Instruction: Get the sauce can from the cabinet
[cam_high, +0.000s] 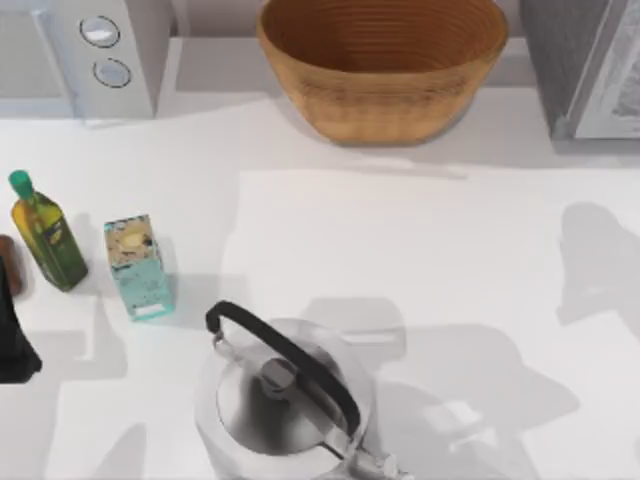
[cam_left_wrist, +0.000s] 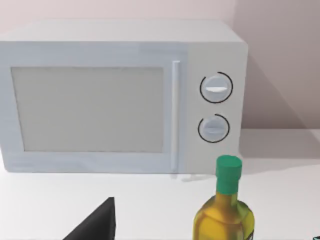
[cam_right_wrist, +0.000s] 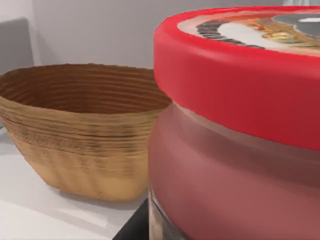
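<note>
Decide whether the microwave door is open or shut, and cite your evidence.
Shut: the microwave door sits flush with its front panel, handle beside the dials.

Oil bottle (cam_high: 45, 233) left of carton (cam_high: 138, 266), kettle (cam_high: 285, 400) front, basket (cam_high: 382, 60) behind

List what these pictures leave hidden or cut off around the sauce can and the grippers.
- Sauce can: in the right wrist view it sits so close that its base and far side run off the edge; whether fingers clamp it cannot be told.
- Left gripper: in the top view a dark part is cut by the left edge.
- Kettle: bottom edge of the top view cuts it.
- Cabinet: inside unseen.
</note>
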